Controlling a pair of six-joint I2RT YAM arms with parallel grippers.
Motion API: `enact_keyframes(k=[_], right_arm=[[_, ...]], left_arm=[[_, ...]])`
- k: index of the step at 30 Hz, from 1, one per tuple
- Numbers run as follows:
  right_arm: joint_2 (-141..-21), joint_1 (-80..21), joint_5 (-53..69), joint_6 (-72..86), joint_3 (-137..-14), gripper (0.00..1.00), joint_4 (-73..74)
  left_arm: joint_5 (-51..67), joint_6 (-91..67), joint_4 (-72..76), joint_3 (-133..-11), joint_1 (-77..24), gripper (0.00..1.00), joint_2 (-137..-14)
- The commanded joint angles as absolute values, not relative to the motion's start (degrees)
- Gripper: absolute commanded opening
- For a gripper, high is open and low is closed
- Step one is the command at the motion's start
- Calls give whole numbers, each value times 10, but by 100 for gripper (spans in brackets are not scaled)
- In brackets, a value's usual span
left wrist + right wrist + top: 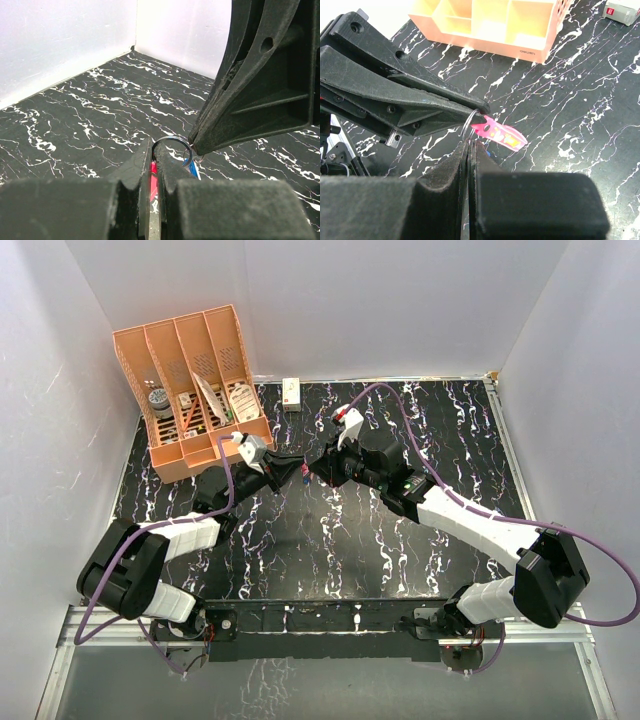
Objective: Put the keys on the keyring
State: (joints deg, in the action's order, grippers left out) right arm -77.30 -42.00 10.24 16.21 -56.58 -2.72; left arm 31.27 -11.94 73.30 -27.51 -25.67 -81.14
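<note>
Left gripper [152, 150] and right gripper [471, 145], both pressed shut, pinch thin wire keyring with pink-red tag [499, 135] between them, above black marbled table [400, 560]. Small blue-headed key [190, 167] hangs at ring, likely threaded. Silvery key unseen, probably still to do.

Bright, even light with soft shadows; the left gripper [153, 159] looms blurred in its wrist view.

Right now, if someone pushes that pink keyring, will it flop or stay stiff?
Probably stiff: the pink keyring sticks out in the air without drooping. It looks thin and small, so it is likely light. Its wire ring is slim and smooth, so it may slip when pinched.
</note>
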Motion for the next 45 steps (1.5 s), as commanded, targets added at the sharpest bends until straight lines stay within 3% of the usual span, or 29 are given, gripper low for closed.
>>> enact_keyframes(k=[1,45], right_arm=[[-752,-423,92,168,-580,0,-57],[-757,-423,90,168,-593,0,-53]], left_arm=[[313,-104,763,-273,-259,0,-790],[305,-88,749,-272,-259,0,-802]])
